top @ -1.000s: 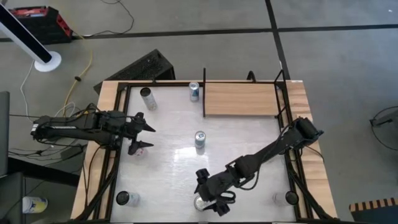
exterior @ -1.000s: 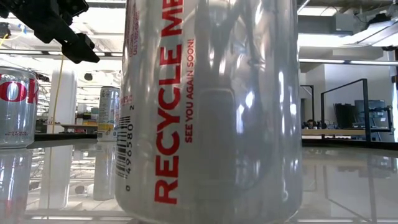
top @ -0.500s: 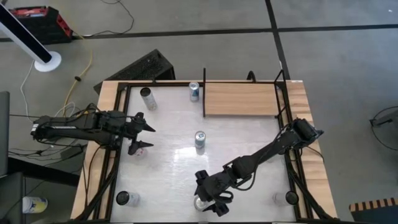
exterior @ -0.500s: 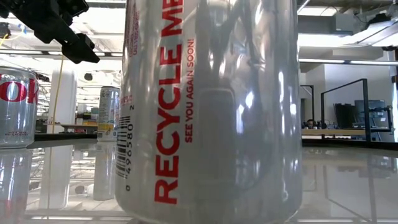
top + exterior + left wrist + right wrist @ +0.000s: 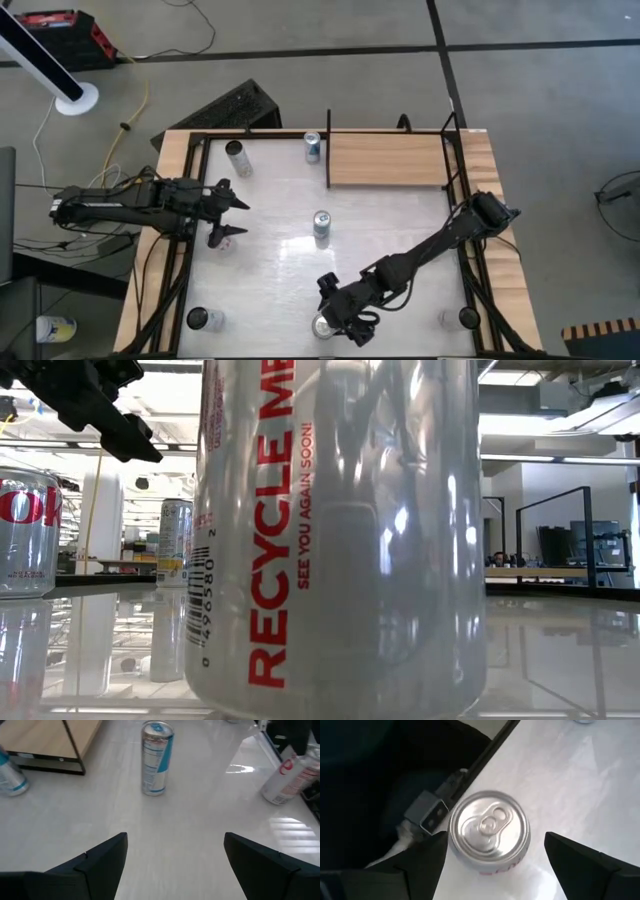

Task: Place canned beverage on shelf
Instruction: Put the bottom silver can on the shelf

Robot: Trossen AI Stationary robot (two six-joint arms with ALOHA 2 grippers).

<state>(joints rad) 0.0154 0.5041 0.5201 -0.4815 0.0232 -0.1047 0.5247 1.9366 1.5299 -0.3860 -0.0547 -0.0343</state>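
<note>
A silver can (image 5: 489, 827) stands upright on the white tabletop at the near edge (image 5: 322, 327) and fills the low view (image 5: 340, 540). My right gripper (image 5: 495, 839) hangs open just above it (image 5: 338, 318), one finger on either side of its top and clear of it. My left gripper (image 5: 245, 220) waits open over the table's left side, also seen in its own view (image 5: 174, 840). The shelf (image 5: 385, 160), a light wooden board between black posts, lies at the far right.
More cans stand around: a slim blue-and-white one mid-table (image 5: 321, 225), two at the far edge (image 5: 238, 158) (image 5: 313, 147), and one in each near corner (image 5: 205, 319) (image 5: 462, 318). A black frame (image 5: 190, 250) edges the table.
My right gripper has tipped a little further downward above the can at the near edge, staying open. The can and the left arm have kept still.
</note>
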